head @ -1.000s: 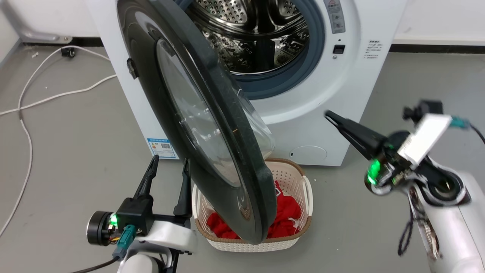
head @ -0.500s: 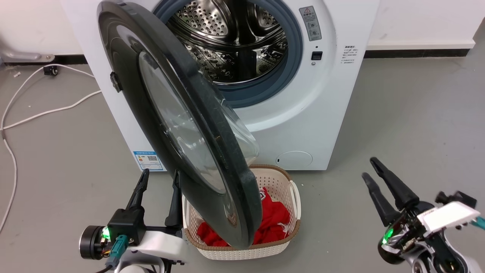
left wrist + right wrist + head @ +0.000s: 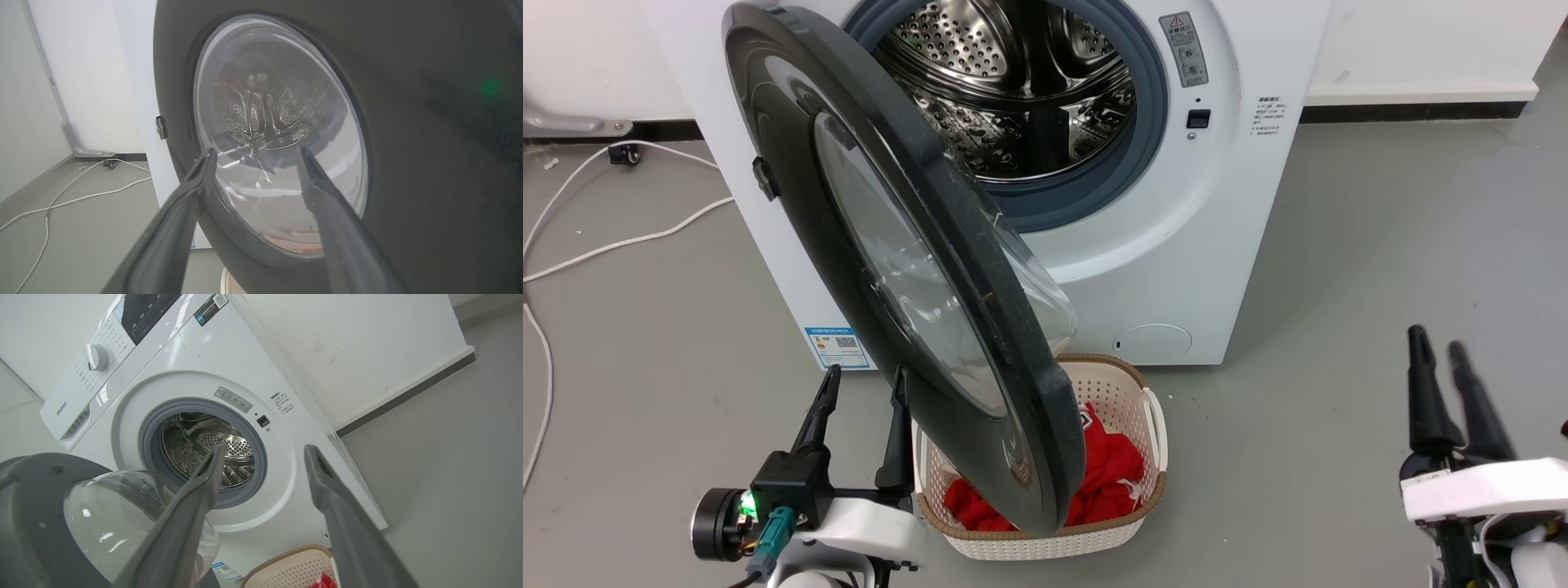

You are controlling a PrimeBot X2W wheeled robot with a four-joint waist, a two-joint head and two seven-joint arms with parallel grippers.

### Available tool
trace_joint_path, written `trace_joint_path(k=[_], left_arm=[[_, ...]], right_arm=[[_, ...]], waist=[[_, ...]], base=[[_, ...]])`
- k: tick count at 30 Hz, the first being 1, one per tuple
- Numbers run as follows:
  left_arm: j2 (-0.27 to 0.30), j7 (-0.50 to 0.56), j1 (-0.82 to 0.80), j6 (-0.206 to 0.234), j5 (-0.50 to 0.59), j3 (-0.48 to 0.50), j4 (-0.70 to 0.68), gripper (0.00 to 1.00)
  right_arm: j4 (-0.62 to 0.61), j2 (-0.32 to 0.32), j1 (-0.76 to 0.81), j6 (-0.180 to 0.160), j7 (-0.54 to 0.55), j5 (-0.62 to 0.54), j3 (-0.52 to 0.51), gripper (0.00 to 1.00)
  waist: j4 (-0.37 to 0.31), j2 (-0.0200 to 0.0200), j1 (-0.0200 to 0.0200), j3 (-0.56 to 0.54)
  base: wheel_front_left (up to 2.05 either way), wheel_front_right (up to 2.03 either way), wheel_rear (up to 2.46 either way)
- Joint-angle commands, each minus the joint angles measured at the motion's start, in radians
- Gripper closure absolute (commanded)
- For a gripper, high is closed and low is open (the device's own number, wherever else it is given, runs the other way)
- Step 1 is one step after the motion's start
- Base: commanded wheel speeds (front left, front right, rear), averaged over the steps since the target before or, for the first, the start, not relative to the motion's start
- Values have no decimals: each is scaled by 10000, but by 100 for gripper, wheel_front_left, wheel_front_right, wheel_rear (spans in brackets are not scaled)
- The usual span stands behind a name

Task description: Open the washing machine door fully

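Observation:
The washing machine door [image 3: 890,261], a black disc with a clear glass bowl, stands swung out from the white machine [image 3: 1176,269], its edge toward me. The steel drum opening [image 3: 1021,90] is uncovered. My left gripper [image 3: 866,376] is open at the lower left, just left of the door's lower edge and apart from it. In the left wrist view the left gripper [image 3: 255,151] points at the door's outer glass [image 3: 278,134]. My right gripper [image 3: 1436,339] is open at the lower right, far from the door. In the right wrist view the right gripper [image 3: 265,449] faces the drum opening [image 3: 204,453], with the door's bowl [image 3: 122,514] to the left.
A white basket [image 3: 1150,445] holding red cloth [image 3: 1111,482] sits on the floor under the door's lower edge. White cables [image 3: 621,237] trail over the grey floor at the left. A wall with a dark baseboard [image 3: 1413,110] runs behind the machine.
My right gripper has dropped from near the machine's front to the lower right and turned its fingers upward. The head camera has shifted a little. Door and left gripper look unchanged.

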Motion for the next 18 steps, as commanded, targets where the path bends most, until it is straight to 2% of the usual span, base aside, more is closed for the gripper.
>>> trace_joint_path(k=[1,5,9,13,18], left_arm=[[-7,-22,-40,6,40,32,7,0],[-7,-22,-44,17,16,63,-7,0],[-7,-22,-20,14,45,99,-26,0],[-7,-22,-20,-25,92,116,-17,0],[-7,-22,-100,-45,101,93,6,0]], right_arm=[[-199,16,-136,-3,-251,-1154,-210,0],[-997,340,-55,-3,-517,-4498,-767,0],[-1802,753,335,-3,-562,-6730,-823,0],[-1953,934,636,-5,-519,-7926,-676,0],[-1424,1018,1070,-5,-558,-8143,-610,0]], waist=[[1,0,1,-7],[-1,0,1,-25],[-36,0,1,-26],[-85,0,1,-20],[-61,0,1,-27]], base=[[0,0,0],[0,0,0],[0,0,0],[0,0,0],[0,0,0]])
